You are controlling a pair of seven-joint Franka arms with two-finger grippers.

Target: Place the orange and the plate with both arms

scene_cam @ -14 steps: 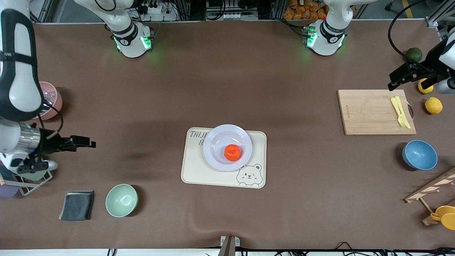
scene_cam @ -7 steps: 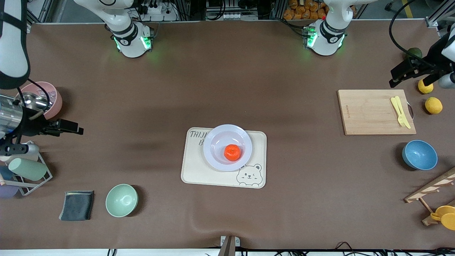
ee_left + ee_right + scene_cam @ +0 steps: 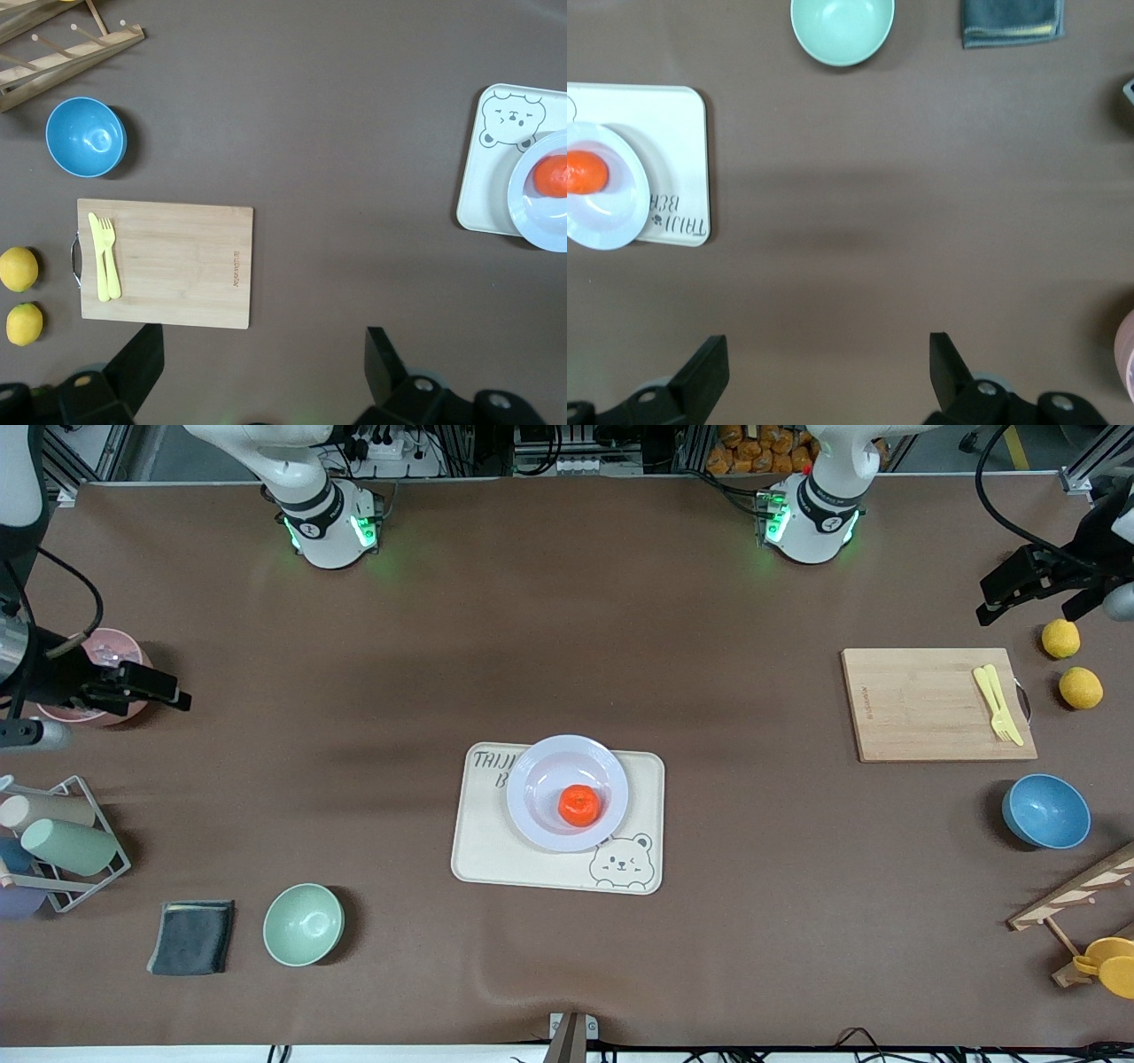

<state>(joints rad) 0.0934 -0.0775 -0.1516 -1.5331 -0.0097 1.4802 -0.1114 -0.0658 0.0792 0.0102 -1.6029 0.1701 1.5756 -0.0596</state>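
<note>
Covering table (image 3: 567, 646), brown mat, tray (image 3: 496, 850) centred

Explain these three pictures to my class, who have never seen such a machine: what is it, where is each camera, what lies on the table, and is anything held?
These are two robot arms at a brown table. One picture looks down from across the table; the other two come from cameras on each arm's wrist. In the middle lies a tray with a plate on it, and an orange sits in the plate. The left claw hangs open near two lemons; the right claw hangs open beside a pink bowl. Neither holds anything. A cutting board with a yellow fork, a blue bowl and a green bowl also lie there.
</note>
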